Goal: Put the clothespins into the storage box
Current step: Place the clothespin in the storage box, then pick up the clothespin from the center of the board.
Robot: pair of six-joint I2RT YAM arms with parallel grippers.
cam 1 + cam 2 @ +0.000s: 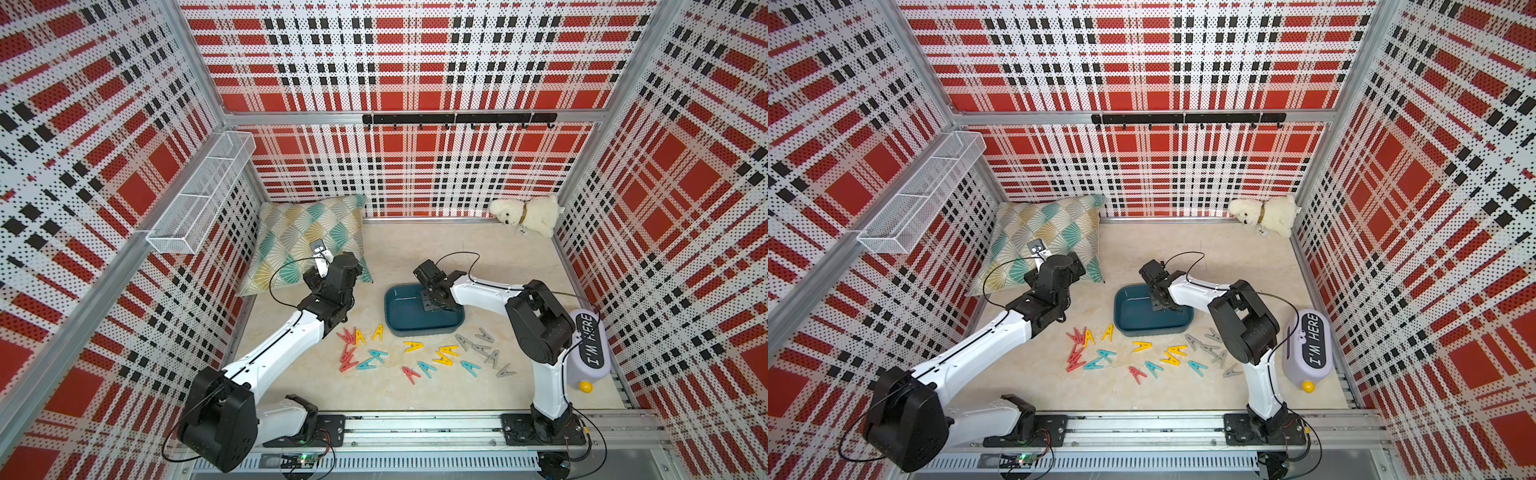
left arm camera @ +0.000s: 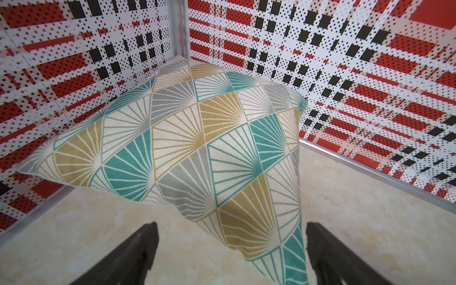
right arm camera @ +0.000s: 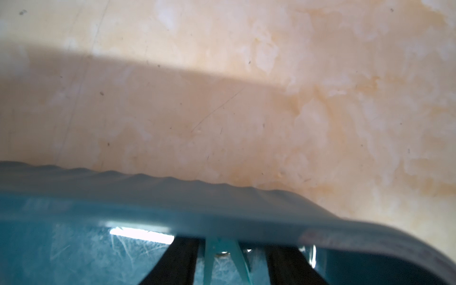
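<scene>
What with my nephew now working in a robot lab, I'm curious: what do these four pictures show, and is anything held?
Two robot arms, the left arm and the right arm, stand on a rail at the table edge; each ends in a two-fingered claw. Two pictures look down from overhead, nearly alike; the other two come from cameras on the wrists. On the table are coloured pins, a teal box, a pillow, a plush dog and a purple tub. The left claw is open and empty, facing the pillow. The right claw reaches into the box with a teal pin between its fingers; whether it grips it I cannot tell.
</scene>
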